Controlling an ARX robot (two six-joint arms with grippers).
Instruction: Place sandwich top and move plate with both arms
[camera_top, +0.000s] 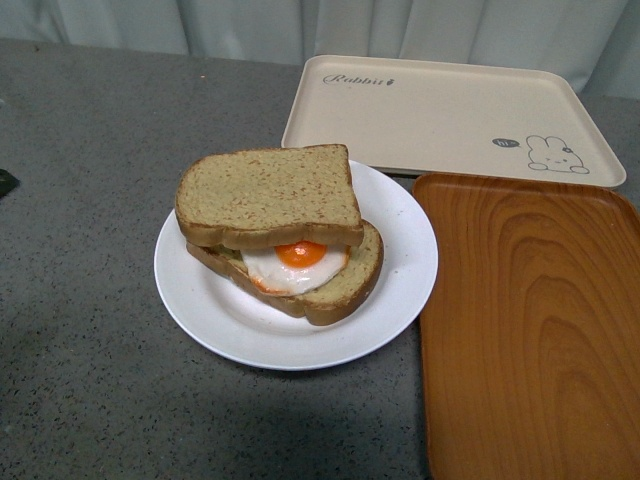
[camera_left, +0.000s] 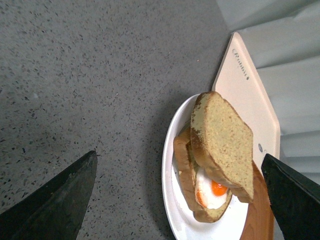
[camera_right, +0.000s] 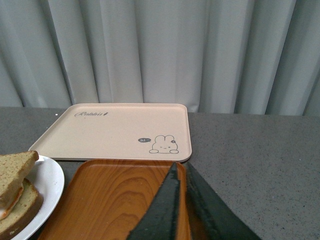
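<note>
The word "Rabbit" (camera_top: 357, 79) is printed in dark cursive script at the far left corner of the cream tray (camera_top: 440, 120), which is set on the counter (camera_top: 90, 150) at the far right; it is followed by a tiny mark too small to be made out. At the tray's near right corner a small dark speech bubble (camera_top: 505, 142) is seen, with pale lettering that seems to read "hi", placed just left of a line-drawn rabbit (camera_top: 558, 155). The script word is also seen in both wrist views and the bubble in the right wrist view, though both are less sharply rendered there.
</note>
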